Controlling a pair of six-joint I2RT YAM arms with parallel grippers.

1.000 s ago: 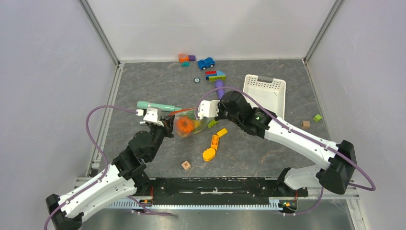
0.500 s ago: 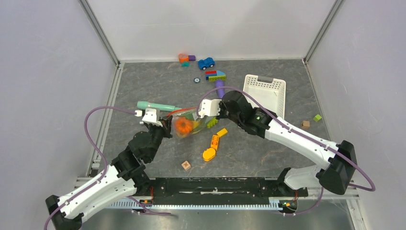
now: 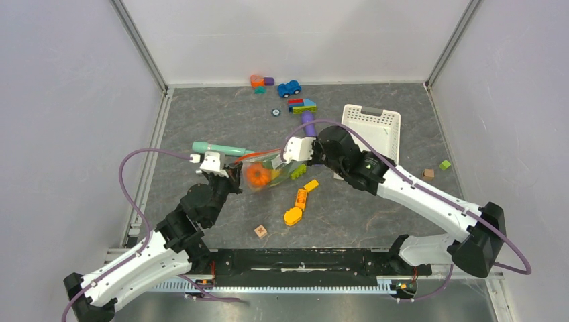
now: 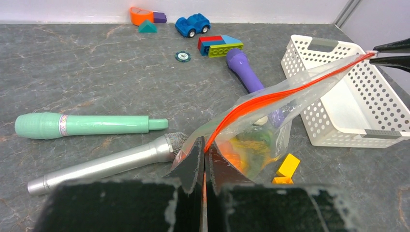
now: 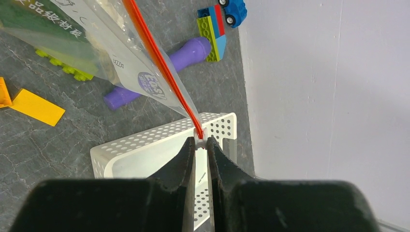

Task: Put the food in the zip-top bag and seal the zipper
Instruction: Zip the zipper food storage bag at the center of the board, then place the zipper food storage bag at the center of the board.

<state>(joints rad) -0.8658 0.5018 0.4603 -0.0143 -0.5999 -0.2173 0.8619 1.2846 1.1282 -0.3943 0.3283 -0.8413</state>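
The clear zip-top bag [image 3: 272, 171] hangs stretched between my two grippers just above the table. The food shows through it, an orange pumpkin [image 3: 257, 175] with yellow and green pieces [image 4: 251, 145]. The orange-red zipper [image 4: 285, 94] runs taut from corner to corner, also in the right wrist view [image 5: 159, 67]. My left gripper [image 4: 205, 147] is shut on the bag's left corner at the zipper's end [image 3: 236, 176]. My right gripper [image 5: 199, 140] is shut on the white slider [image 5: 199, 131] at the zipper's other end [image 3: 290, 158].
A white slotted basket [image 3: 371, 131] stands just right of the right gripper. A teal tool [image 3: 218, 148], a silver microphone [image 4: 106, 164] and a purple tool [image 3: 307, 122] lie behind the bag. Orange and yellow blocks [image 3: 298, 201] lie in front. Small toys [image 3: 289, 88] sit at the back.
My right gripper has moved a little right toward the basket along the zipper, pulling the bag's mouth taut. The left gripper has stayed put.
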